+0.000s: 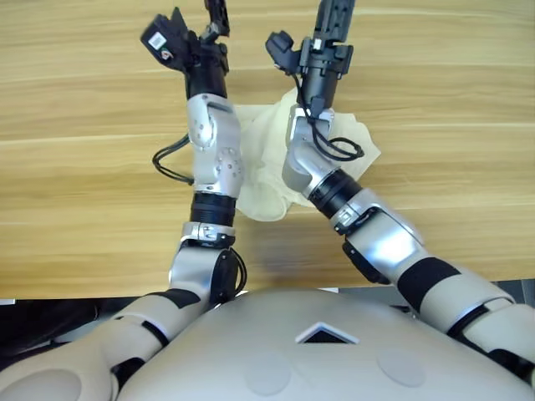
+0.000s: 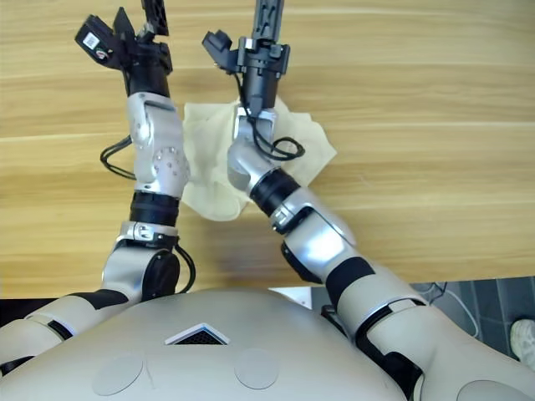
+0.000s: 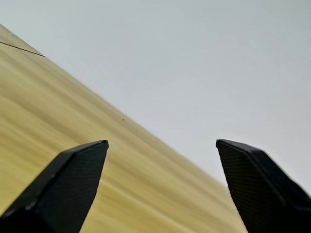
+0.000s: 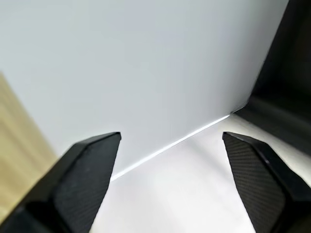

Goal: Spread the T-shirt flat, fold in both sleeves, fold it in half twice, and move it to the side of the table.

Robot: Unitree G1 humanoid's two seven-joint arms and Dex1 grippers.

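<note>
A cream T-shirt [image 1: 266,171] lies crumpled in a small heap on the wooden table [image 1: 84,167], partly hidden under both forearms. Its other edge shows in the right eye view as cream T-shirt [image 2: 309,146]. Both arms are raised above the heap and point toward the far side of the table. My left gripper [image 3: 160,160] is open, its two dark fingertips wide apart with nothing between them. My right gripper [image 4: 170,155] is open too and holds nothing. In the head views the left gripper [image 1: 216,12] and right gripper [image 1: 333,17] reach the top edge.
Bare wood stretches to the left and right of the heap. The table's near edge [image 1: 84,294] runs just in front of the arms. A pale wall [image 3: 204,58] lies beyond the table's far edge.
</note>
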